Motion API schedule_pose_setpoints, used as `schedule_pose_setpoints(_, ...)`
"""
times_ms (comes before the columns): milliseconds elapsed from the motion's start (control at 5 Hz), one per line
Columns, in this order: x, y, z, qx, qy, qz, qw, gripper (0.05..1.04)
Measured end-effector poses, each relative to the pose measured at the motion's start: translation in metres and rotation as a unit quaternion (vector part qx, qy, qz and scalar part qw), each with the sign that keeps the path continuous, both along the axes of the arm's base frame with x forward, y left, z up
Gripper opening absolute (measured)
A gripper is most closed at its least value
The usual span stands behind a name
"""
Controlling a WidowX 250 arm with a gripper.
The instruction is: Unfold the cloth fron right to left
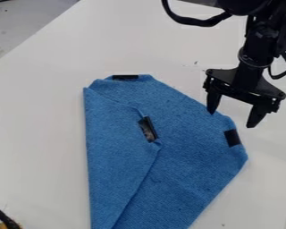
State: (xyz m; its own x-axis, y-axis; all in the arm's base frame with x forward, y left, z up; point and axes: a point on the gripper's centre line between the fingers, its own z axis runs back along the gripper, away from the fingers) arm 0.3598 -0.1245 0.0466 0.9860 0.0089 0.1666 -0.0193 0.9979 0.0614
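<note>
A black robot arm (256, 44) reaches down from the top right of the camera view, its wrist nearly upright and leaning slightly, above the right side of a blue cloth (187, 147) on a white table (38, 116). The gripper (232, 119) points downward, released, its two fingers spread wide with nothing between them: one tip appears at the cloth's upper right edge, the other just outside it, near a black patch (232, 137). Whether either tip touches the fabric cannot be told. The cloth lies across the middle and bottom of the view, its left part folded over in a long flap.
</note>
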Motion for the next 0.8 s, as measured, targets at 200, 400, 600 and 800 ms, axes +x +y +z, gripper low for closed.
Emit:
schedule_pose_setpoints(200, -0.005, 0.002, -0.014, 0.007, 0.018, 0.002, 0.9998, 0.999)
schedule_pose_setpoints(400, -0.022, 0.025, -0.028, 0.025, 0.030, 0.019, 0.9991, 0.999)
schedule_pose_setpoints(600, -0.029, 0.052, -0.016, 0.025, 0.010, 0.048, 0.9985, 0.999)
schedule_pose_setpoints(800, -0.043, 0.074, -0.015, 0.031, 0.010, 0.072, 0.9969, 0.999)
